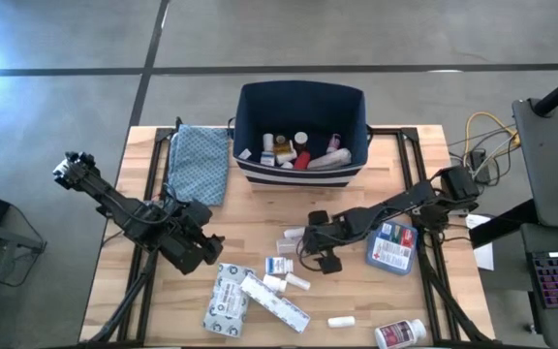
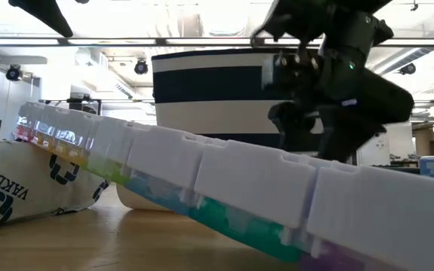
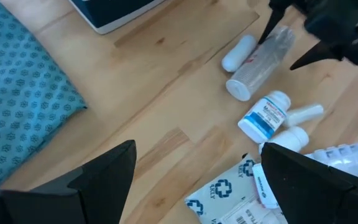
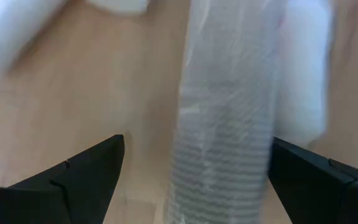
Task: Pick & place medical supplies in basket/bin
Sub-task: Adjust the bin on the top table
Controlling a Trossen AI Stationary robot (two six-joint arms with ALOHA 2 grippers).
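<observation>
Inside the navy-blue fabric bin [image 1: 301, 102] with white stripes several small bottles and a red tube already lie, yet cartons, pill bottles and a flat blue-and-red packet [image 1: 391, 246] remain on the wooden table [image 1: 240, 228]. The right wrist view shows the right gripper [image 4: 194, 163] spread wide around a clear ribbed cylinder [image 4: 225, 118], not yet gripping. The left gripper [image 3: 194, 165] hangs open, empty, near the teal patterned cloth [image 1: 200, 163].
</observation>
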